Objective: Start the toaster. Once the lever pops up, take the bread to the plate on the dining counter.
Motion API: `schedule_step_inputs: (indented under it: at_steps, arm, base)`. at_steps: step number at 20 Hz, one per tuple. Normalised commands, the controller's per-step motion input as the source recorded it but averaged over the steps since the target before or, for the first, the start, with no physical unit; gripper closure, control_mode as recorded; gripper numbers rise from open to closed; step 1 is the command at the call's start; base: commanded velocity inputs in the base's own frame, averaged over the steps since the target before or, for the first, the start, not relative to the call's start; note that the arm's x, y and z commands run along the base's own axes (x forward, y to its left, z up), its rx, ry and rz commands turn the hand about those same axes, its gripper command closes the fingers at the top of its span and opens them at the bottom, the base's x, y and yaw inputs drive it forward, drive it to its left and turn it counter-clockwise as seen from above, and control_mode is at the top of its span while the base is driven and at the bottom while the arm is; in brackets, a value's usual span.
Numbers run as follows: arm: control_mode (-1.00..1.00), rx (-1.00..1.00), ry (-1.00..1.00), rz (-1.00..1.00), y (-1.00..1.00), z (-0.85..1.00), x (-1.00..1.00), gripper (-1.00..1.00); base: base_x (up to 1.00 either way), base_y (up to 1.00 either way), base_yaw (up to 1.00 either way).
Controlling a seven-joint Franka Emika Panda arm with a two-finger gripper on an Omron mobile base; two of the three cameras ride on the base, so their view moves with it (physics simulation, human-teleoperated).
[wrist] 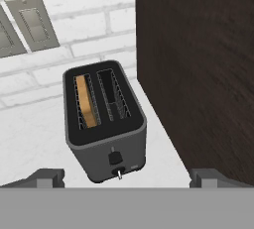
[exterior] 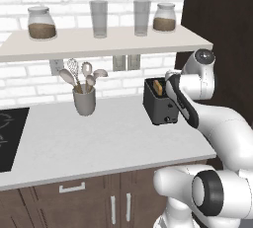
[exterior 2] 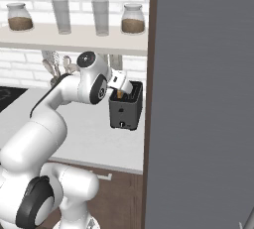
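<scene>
The dark grey toaster [exterior: 159, 106] [exterior 2: 126, 108] [wrist: 104, 129] stands on the grey worktop, against the tall dark cabinet side. A tan slice of bread [wrist: 87, 101] [exterior: 158, 87] sits upright in its left slot, and the other slot is empty. A small knob and a thin lever [wrist: 119, 173] stick out low on its front face. My gripper [wrist: 124, 179] hovers above the toaster's front end, open wide, with nothing between its fingertips. The hand [exterior 2: 121, 82] shows just over the toaster top. The plate and the dining counter are out of view.
A grey utensil cup [exterior: 84, 101] stands left of the toaster and a black hob [exterior: 10, 138] lies at the far left. A shelf [exterior: 99, 42] with jars and glasses hangs overhead. The dark cabinet [exterior 2: 198, 99] walls off the right side.
</scene>
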Motion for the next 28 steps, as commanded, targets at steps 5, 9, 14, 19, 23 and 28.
schedule_step_inputs:
  at_steps: [5,9,14,19,23,28]
  arm:
    - [-1.0,0.0,0.0,0.0,0.0,0.0,0.0,-1.0]
    - [-1.0,0.0,0.0,0.0,0.0,0.0,0.0,-1.0]
    - [-1.0,0.0,0.0,0.0,0.0,0.0,0.0,-1.0]
    - [-1.0,0.0,0.0,0.0,0.0,0.0,0.0,-1.0]
    - [-1.0,0.0,0.0,0.0,0.0,0.0,0.0,-1.0]
    - [-1.0,0.0,0.0,0.0,0.0,0.0,0.0,-1.0]
  base:
    - [0.0,0.0,0.0]
    - [0.0,0.0,0.0]
    - [0.0,0.0,0.0]
    - [0.0,0.0,0.0]
    - [0.0,0.0,0.0]
    - [0.0,0.0,0.0]
